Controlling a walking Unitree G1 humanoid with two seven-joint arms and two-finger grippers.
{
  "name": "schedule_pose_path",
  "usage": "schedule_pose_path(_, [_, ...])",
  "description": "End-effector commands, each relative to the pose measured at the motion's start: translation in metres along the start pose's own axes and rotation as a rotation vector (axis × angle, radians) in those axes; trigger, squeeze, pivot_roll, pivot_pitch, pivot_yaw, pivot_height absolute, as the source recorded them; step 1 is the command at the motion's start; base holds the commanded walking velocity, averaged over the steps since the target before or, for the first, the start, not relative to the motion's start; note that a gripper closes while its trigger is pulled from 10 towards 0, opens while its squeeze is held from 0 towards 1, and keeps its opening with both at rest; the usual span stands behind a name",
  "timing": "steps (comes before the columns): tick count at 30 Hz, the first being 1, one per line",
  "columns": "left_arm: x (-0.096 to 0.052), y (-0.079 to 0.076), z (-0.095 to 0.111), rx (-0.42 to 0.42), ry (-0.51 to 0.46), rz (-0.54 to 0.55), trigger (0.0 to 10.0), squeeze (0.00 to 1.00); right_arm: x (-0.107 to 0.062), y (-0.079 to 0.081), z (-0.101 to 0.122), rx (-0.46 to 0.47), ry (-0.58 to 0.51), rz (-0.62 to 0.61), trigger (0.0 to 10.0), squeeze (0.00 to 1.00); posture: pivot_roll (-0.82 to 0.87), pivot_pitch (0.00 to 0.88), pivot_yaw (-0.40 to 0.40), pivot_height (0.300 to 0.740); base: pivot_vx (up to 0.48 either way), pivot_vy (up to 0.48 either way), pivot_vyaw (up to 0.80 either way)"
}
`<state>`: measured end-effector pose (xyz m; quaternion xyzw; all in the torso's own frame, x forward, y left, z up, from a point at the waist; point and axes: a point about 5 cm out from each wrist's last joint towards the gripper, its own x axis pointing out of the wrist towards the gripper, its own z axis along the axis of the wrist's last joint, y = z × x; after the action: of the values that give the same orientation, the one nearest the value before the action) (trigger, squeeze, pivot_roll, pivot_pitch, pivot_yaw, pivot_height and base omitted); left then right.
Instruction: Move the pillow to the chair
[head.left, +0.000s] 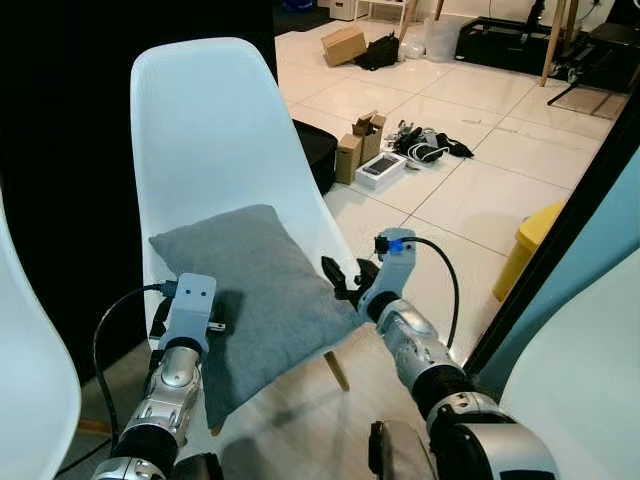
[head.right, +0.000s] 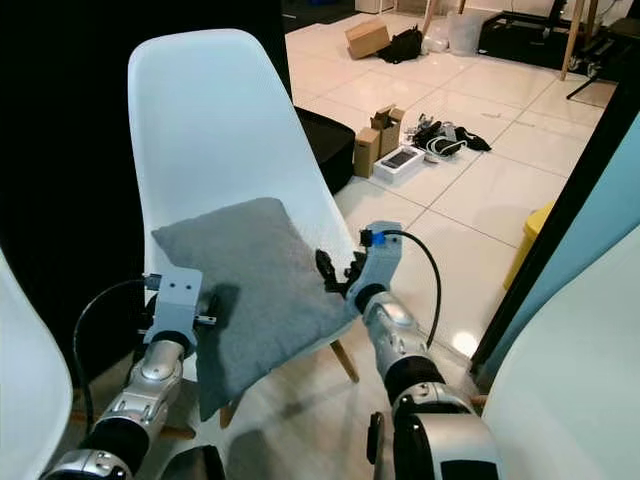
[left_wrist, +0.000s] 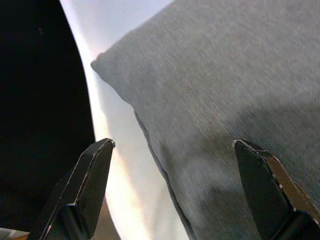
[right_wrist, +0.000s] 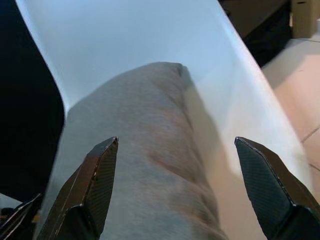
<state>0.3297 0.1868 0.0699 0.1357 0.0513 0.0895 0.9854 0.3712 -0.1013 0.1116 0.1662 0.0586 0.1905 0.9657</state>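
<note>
A grey pillow (head.left: 250, 300) lies on the seat of the white chair (head.left: 210, 130), its near corner hanging over the seat's front edge. My left gripper (head.left: 190, 325) is at the pillow's left edge, open, with one finger over the fabric and the other beside the seat; the left wrist view shows the pillow (left_wrist: 225, 75) running between the fingers. My right gripper (head.left: 348, 275) sits at the pillow's right edge, also open. In the right wrist view its fingers straddle the pillow (right_wrist: 145, 150) and the chair shell (right_wrist: 125, 35).
Another white chair (head.left: 30, 400) stands close on my left and a third (head.left: 580, 370) on my right. Behind the chair is a black bag (head.left: 318, 150). Cardboard boxes (head.left: 360, 140) and cables lie on the tiled floor. A yellow bin (head.left: 530, 245) is at the right.
</note>
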Motion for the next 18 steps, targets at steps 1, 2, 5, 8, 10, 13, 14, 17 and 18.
schedule_pose_path(1, [0.000,0.006,-0.005,0.003,0.022,0.011,10.0,0.00,-0.003,0.001,-0.009,0.019,0.021,0.014,10.0,0.00,-0.09,0.071,0.031,0.596,0.000,0.000,0.00])
schedule_pose_path(2, [0.000,0.006,-0.005,0.003,0.022,0.011,10.0,0.00,-0.003,0.001,-0.009,0.019,0.021,0.014,10.0,0.00,-0.09,0.071,0.031,0.596,0.000,0.000,0.00])
schedule_pose_path(5, [0.000,0.006,-0.006,-0.002,0.030,0.012,10.0,0.00,-0.004,0.001,-0.013,0.018,0.031,0.011,10.0,0.00,-0.09,0.069,0.031,0.601,0.000,0.000,0.00])
schedule_pose_path(8, [0.001,0.006,-0.008,-0.001,0.058,0.014,10.0,0.00,-0.007,0.000,-0.020,0.021,0.054,0.012,10.0,0.00,-0.09,0.065,0.033,0.611,-0.277,0.000,0.00])
schedule_pose_path(10, [0.001,0.006,-0.009,0.000,0.062,0.011,10.0,0.00,-0.010,0.000,-0.026,0.027,0.070,0.017,10.0,0.00,-0.09,0.060,0.034,0.621,-0.349,0.000,0.00])
schedule_pose_path(13, [0.001,0.006,-0.008,0.004,0.052,0.009,10.0,0.00,-0.011,0.000,-0.029,0.031,0.076,0.020,10.0,0.00,-0.09,0.056,0.036,0.631,-0.187,0.000,0.00])
schedule_pose_path(14, [0.001,0.006,-0.008,0.004,0.052,0.009,10.0,0.00,-0.011,0.000,-0.029,0.031,0.076,0.020,10.0,0.00,-0.09,0.056,0.036,0.631,0.000,0.000,0.00])
schedule_pose_path(17, [0.002,0.006,-0.007,0.014,0.046,0.005,10.0,0.00,-0.012,0.000,-0.033,0.033,0.090,0.020,10.0,0.00,-0.09,0.056,0.036,0.641,0.000,0.000,0.00])
schedule_pose_path(18, [0.002,0.006,-0.007,0.016,0.046,0.004,10.0,0.00,-0.013,0.000,-0.036,0.033,0.100,0.016,10.0,0.00,-0.09,0.049,0.038,0.646,0.000,0.000,0.00])
